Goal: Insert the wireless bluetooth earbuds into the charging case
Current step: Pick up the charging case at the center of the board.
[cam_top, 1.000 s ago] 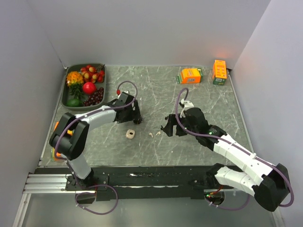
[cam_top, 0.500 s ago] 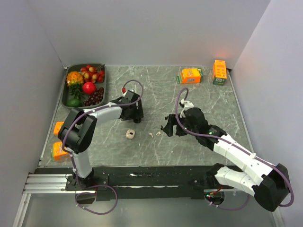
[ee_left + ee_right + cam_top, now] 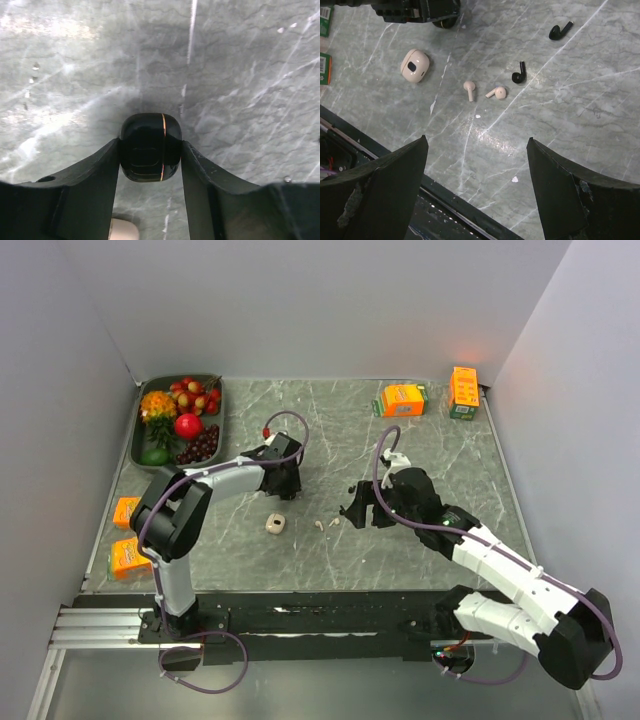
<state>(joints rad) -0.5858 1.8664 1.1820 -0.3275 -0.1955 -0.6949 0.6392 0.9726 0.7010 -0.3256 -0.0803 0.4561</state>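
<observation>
Your left gripper (image 3: 150, 146) pinches the black charging case (image 3: 145, 135) on the table (image 3: 245, 60). Your right gripper (image 3: 476, 142) hangs wide open over two white earbuds (image 3: 469, 90) and two black earbuds (image 3: 519, 75), lying loose near the white case (image 3: 414, 65).

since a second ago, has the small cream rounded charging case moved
No. The cream charging case lies at the same spot on the marble table, just left of the two white earbuds, as before.

Left tool (image 3: 150, 146) clamped, right tool (image 3: 476, 142) spread wide.
</observation>
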